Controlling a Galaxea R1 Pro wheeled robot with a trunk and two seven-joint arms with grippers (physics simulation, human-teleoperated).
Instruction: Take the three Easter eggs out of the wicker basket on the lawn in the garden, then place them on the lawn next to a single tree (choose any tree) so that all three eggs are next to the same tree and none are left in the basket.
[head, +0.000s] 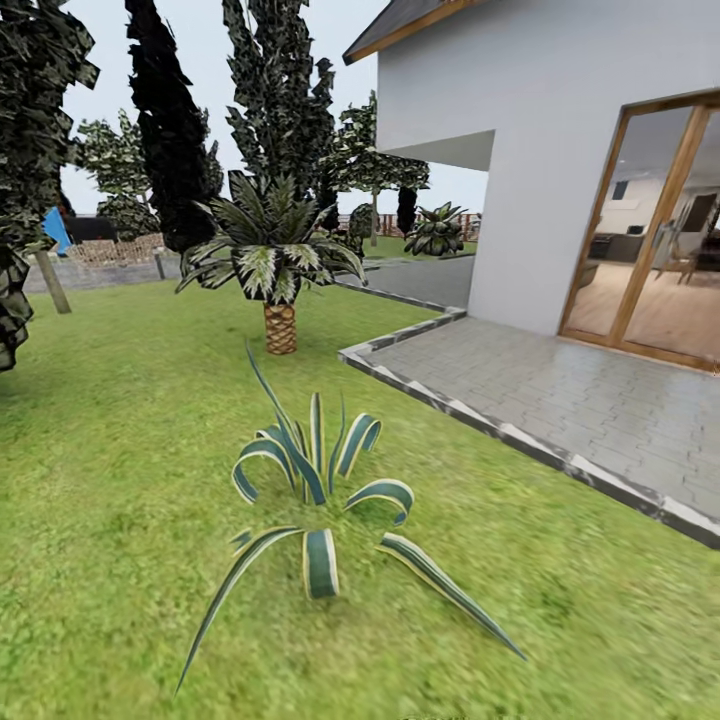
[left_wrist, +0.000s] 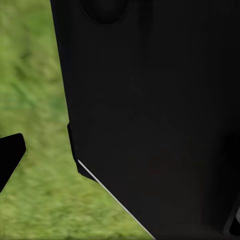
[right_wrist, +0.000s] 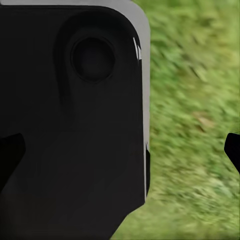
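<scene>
- A striped agave (head: 318, 500) is seen nearest, rooted in the lawn (head: 110, 480) at the near centre, its long blades spread low over the grass.
- No eggs or basket are seen; their place cannot be told from these views.
- The lawn is spread across the left and near ground, and grass is also seen under both wrist cameras.
- A short palm (head: 275, 262) is set farther back, near the corner of a paved patio (head: 560, 400) edged with grey kerb.
- Dark, tall trees (head: 175, 120) are lined up at the far left, with a blue slide (head: 56, 230) just beside them.
- A white house (head: 530, 150) with a wood-framed glass door (head: 650, 230) is stood at the right.
- Dark finger tips are glimpsed at the edges of both wrist views beside a black body; how far either pair of jaws is parted cannot be told.
</scene>
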